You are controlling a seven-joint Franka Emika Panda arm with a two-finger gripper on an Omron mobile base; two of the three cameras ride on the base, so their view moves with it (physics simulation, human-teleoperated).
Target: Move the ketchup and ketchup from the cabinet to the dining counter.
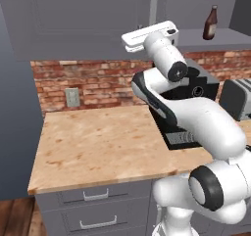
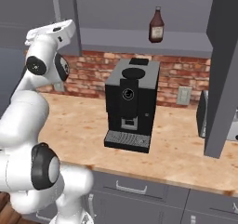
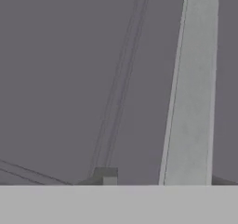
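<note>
Hand view: the camera sits close against a grey door panel [image 3: 65,79] of the cabinet [image 1: 73,14]. A pale upright handle bar [image 3: 190,88] crosses the right half of the picture. One of the dark fingers [image 3: 106,174] rises at the bottom edge, just left of the bar. How wide the fingers stand, and whether they clasp the bar, cannot be told from any view.

Left base view: the arm is raised high, with its white hand [image 1: 149,34] level with the lower edge of the cabinet's closed left door, just beside the slim silver handle. One ketchup bottle [image 1: 210,23] stands upright on the grey shelf [image 1: 215,40] in the open right half of the cabinet, well apart from the hand. A black coffee machine [image 1: 193,90] stands below on the desk [image 1: 98,142].

Right base view: the same bottle [image 2: 156,25] stands alone on the shelf above the coffee machine. The right door [image 2: 223,69] hangs open at the picture's right.

Assessment: the step in hand appears to be work on the left door handle, presumably to open that side of the cabinet. No bottle has been taken up. The task is judged to be at an early stage.

Requirement for the next move: the fingers must be seated firmly around the bar. The pull should then follow the door's swing about its hinge, not a straight line, to avoid slipping off. Once that side is open, the hand must reach to the shelf and take a bottle by its body before any carry to the dining counter.
</note>
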